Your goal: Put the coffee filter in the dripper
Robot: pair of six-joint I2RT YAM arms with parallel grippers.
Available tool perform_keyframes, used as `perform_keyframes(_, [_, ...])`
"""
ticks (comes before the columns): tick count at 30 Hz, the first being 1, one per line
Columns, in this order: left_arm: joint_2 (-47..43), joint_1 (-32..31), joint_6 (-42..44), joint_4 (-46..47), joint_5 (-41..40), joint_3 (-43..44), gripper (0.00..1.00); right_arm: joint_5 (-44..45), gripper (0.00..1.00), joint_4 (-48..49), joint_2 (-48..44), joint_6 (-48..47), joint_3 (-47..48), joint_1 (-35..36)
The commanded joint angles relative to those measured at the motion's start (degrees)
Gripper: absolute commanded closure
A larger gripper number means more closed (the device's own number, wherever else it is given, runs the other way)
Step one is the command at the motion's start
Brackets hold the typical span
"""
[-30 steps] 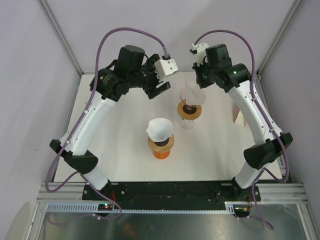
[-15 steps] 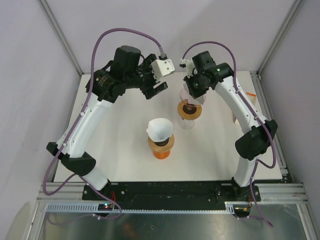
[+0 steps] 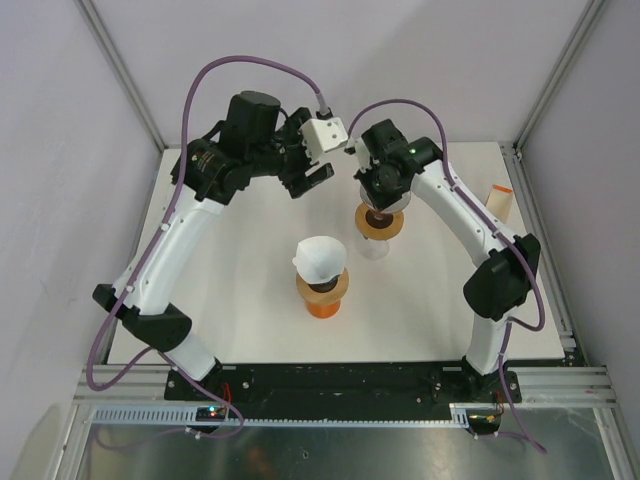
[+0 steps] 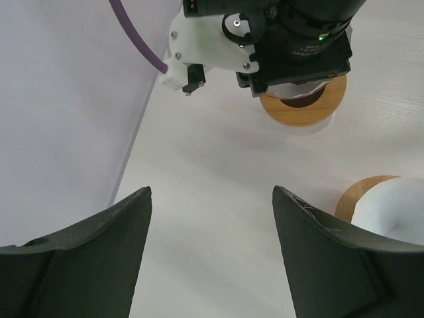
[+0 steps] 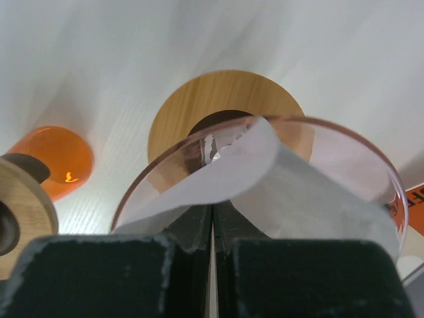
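Here, your right gripper (image 5: 212, 224) pinches coffee filter (image 5: 285, 185) by near edge, fingers closed on it; sheet fans up and rightward from fingertips, lying inside clear dripper (image 5: 361, 156). Your left gripper (image 4: 211, 218) hangs, jaws spread wide.

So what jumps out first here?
The right gripper, its jaws pinched shut on a white paper filter, holds it in the mouth of the clear dripper at the far centre of the table. Nearer, an orange dripper already carries a second filter, and the left gripper hangs open above the table.
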Motion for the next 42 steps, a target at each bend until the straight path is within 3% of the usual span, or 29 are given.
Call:
perform_keyframes(1, [-2.5, 0.7, 0.6, 0.7, 1.4, -0.2, 0.21, 3.7, 1.00, 1.9, 0.8, 1.0, -1.9, 0.0])
perform_keyframes(14, [-2.5, 1.1, 0.7, 0.7, 1.8, -0.1, 0.19, 4.8, 1.00, 3.0, 2.0, 1.1, -2.7, 0.4])
perform_keyframes(25, [-2.4, 1.3, 0.8, 0.7, 2.3, 0.0, 0.19, 8.0, 1.00, 1.7, -0.3, 0.6, 3.5, 1.3])
perform_keyframes(35, [-2.7, 1.3, 0.9, 0.8, 2.2, 0.2, 0.19, 10.3, 0.90, 1.7, -1.7, 0.2, 5.0, 1.2])
perform_keyframes(42, [-2.5, 1.6, 0.6, 0.8, 1.8, -0.2, 0.18, 10.3, 0.74, 1.7, -3.2, 0.2, 9.8, 1.2])
